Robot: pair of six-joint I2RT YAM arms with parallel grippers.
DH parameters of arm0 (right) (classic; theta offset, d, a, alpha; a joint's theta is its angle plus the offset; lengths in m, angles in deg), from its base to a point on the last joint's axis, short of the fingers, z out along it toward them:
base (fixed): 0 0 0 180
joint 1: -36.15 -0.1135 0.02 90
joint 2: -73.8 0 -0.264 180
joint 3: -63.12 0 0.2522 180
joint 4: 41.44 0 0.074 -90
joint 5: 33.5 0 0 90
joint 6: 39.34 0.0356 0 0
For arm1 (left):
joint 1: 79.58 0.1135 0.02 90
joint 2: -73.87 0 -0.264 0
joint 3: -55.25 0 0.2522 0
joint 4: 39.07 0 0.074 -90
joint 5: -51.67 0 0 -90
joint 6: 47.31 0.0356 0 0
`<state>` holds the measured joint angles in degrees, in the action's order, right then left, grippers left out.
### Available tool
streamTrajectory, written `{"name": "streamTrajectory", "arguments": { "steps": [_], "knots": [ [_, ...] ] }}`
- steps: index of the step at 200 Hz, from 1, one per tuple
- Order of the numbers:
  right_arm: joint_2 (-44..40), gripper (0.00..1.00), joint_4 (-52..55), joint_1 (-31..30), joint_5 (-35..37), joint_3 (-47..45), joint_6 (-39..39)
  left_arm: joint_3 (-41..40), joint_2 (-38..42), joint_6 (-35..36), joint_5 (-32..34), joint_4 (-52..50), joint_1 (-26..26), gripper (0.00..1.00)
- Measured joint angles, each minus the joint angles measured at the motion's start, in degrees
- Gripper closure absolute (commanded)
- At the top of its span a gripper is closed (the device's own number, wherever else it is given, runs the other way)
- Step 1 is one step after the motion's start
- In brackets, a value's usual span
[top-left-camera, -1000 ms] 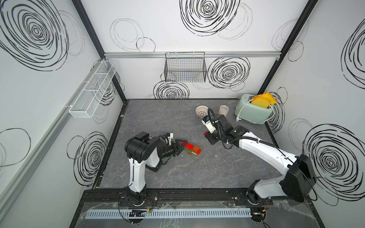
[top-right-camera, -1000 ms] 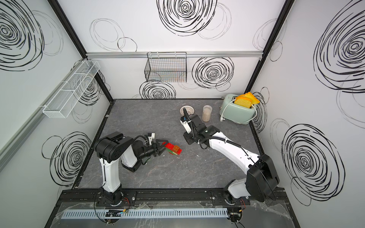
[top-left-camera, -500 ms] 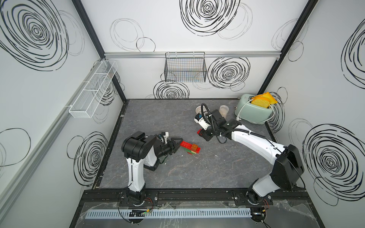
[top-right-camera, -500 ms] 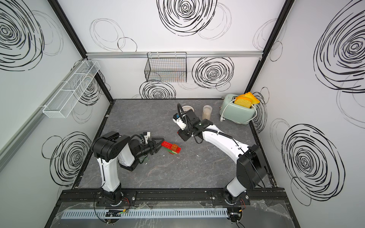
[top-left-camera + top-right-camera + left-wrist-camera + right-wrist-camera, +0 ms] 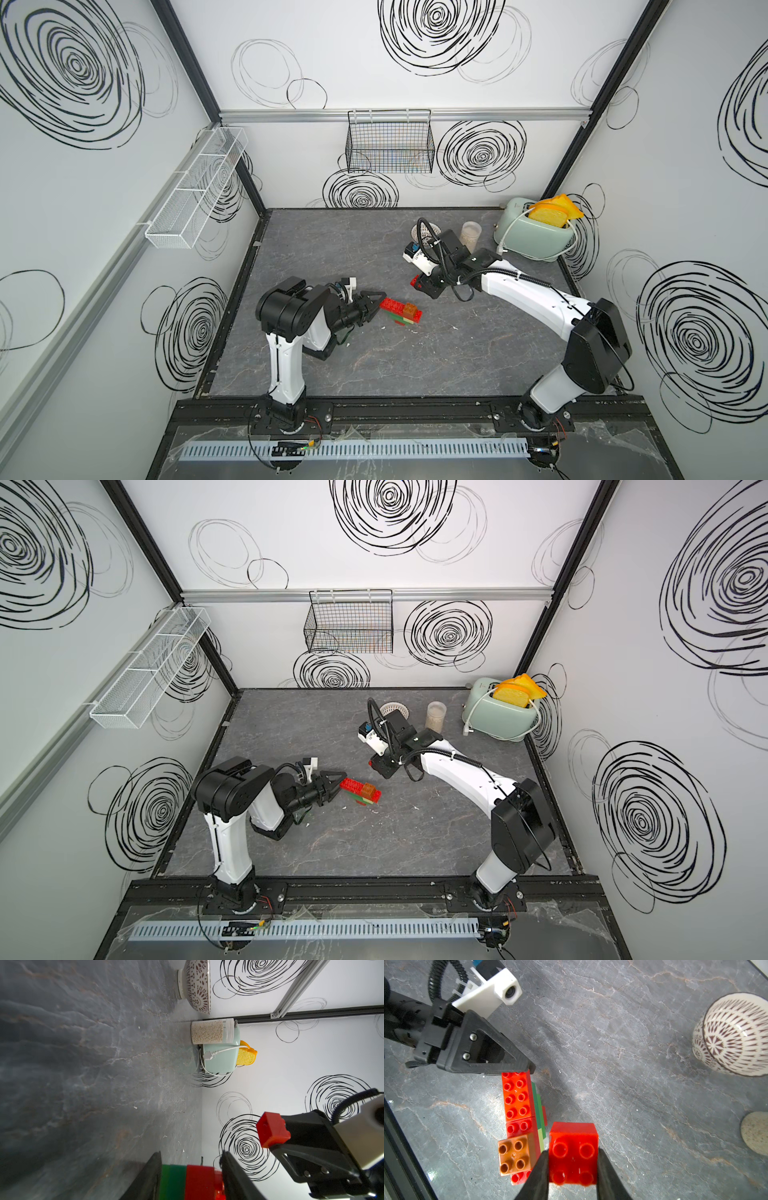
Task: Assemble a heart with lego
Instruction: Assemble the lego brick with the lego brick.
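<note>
The partly built heart (image 5: 401, 311) (image 5: 360, 789) lies mid-table: a long red row over green and lime layers, with an orange-brown square brick (image 5: 515, 1155) on the end away from my left arm. My left gripper (image 5: 380, 300) (image 5: 191, 1155) is shut on the other end, one finger (image 5: 492, 1057) above the red row and the second hidden beneath. My right gripper (image 5: 419, 283) (image 5: 572, 1152) hovers above and just beyond the stack. It is shut on a red square lego brick (image 5: 573, 1136) (image 5: 272, 1133), studs facing its camera.
A patterned bowl (image 5: 426, 230) (image 5: 733, 1036) and a jar of grain (image 5: 471, 235) stand behind the right arm. A mint toaster (image 5: 536, 237) with bread sits in the back right corner. A wire basket (image 5: 390, 145) and a white rack (image 5: 195, 195) hang on the walls.
My left gripper's jaws have closed in on the end of the stack. The right arm has carried the red square brick leftward, closer to the stack.
</note>
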<state>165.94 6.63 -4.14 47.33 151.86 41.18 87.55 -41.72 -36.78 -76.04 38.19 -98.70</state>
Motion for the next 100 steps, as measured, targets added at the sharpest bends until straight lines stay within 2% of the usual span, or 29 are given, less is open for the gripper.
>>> {"name": "streamTrajectory", "arguments": {
  "steps": [100],
  "knots": [
    [4.4,0.73,3.9,-3.4,-2.8,2.3,-4.0,0.0,1.8,-0.3,0.5,-0.1,-1.3,0.68]
  ]
}}
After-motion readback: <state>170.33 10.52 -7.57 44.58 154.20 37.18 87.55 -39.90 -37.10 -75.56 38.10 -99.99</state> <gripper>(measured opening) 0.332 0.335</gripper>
